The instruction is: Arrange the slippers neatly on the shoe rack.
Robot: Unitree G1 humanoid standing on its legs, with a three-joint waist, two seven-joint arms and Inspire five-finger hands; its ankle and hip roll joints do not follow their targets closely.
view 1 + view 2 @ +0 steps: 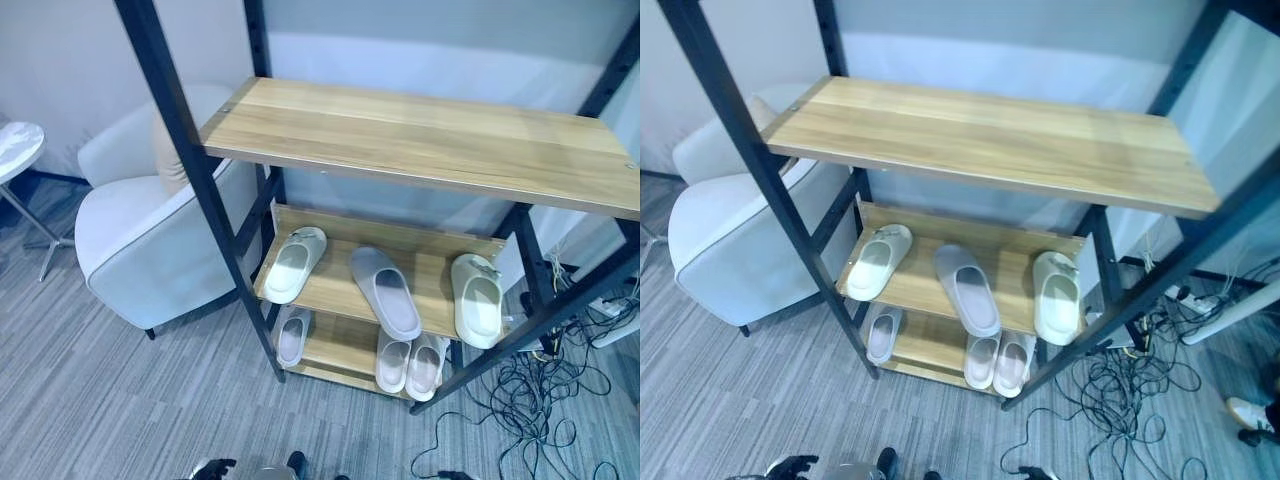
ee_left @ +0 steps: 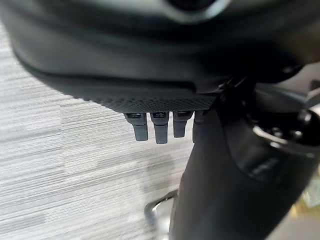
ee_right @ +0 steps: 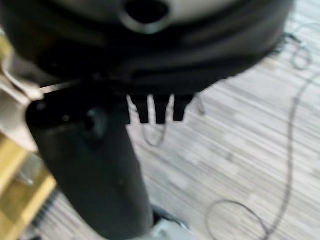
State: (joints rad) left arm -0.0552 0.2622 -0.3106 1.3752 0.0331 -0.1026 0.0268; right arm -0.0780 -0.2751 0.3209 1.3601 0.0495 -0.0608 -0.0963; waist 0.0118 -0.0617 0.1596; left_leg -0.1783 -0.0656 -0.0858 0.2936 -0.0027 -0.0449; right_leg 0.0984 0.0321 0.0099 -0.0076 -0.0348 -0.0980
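The shoe rack [image 1: 190, 160] has a black frame and wooden shelves, and its top shelf [image 1: 420, 135] is bare. On the middle shelf a white slipper [image 1: 293, 264] lies at the left, a grey slipper [image 1: 386, 292] lies angled in the middle and a white slipper [image 1: 477, 298] lies at the right. The bottom shelf holds one pale slipper [image 1: 292, 336] at the left and a pair [image 1: 410, 364] side by side at the right. My left hand [image 2: 150, 75] hangs over the carpet, fingers straight, holding nothing. My right hand [image 3: 160, 65] hangs the same way, also empty.
A white armchair [image 1: 150, 230] stands against the rack's left side, with a round side table [image 1: 15, 150] further left. Tangled cables [image 1: 530, 400] and a power strip [image 1: 615, 325] lie on the carpet at the rack's right. A person's shoe [image 1: 1245, 412] shows at the far right.
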